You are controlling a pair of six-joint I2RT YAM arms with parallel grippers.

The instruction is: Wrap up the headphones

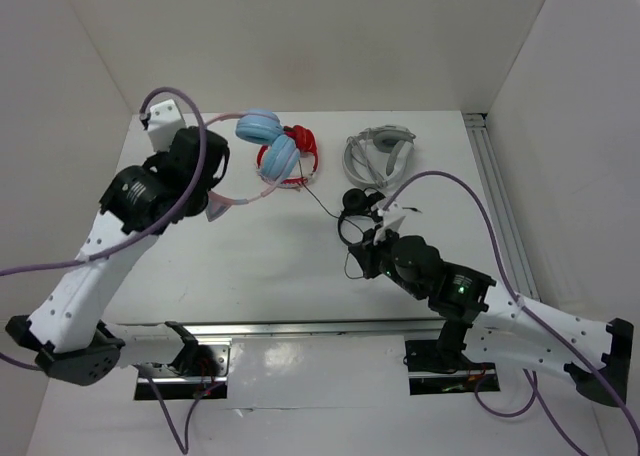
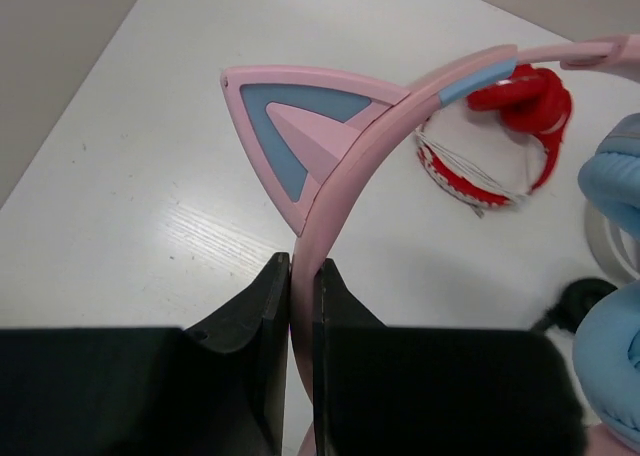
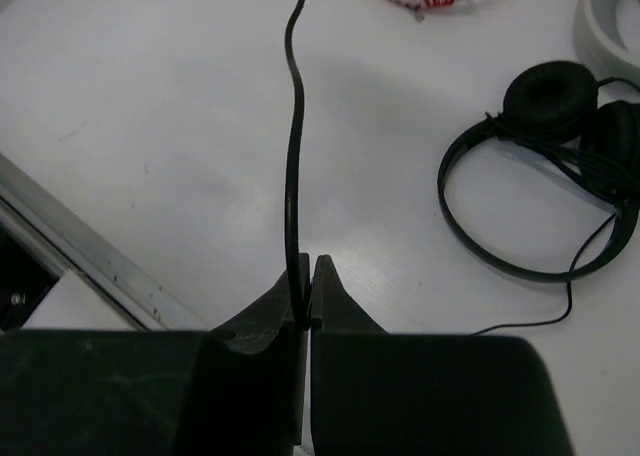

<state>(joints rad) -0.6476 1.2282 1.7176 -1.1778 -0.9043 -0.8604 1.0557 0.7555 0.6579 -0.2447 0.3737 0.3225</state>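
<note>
The headphones [image 1: 270, 144] have light blue earcups and a pink headband [image 2: 352, 164] with a cat ear [image 2: 290, 126], and they are above the back middle of the table. My left gripper [image 1: 213, 194] is shut on the headband, which is clamped between the jaws in the left wrist view [image 2: 303, 268]. The thin dark cable [image 1: 322, 204] runs from the earcups toward my right gripper [image 1: 366, 242]. In the right wrist view the right gripper [image 3: 308, 268] is shut on the cable [image 3: 292, 156], which rises straight from the jaws.
A red pair [image 1: 303, 156] lies on the table below the blue earcups, seen also in the left wrist view [image 2: 512, 116]. A grey pair [image 1: 380, 152] lies at the back right. A small black pair [image 3: 545, 106] lies just behind the right gripper. Metal rails run along the front [image 1: 300, 328] and right [image 1: 495, 186].
</note>
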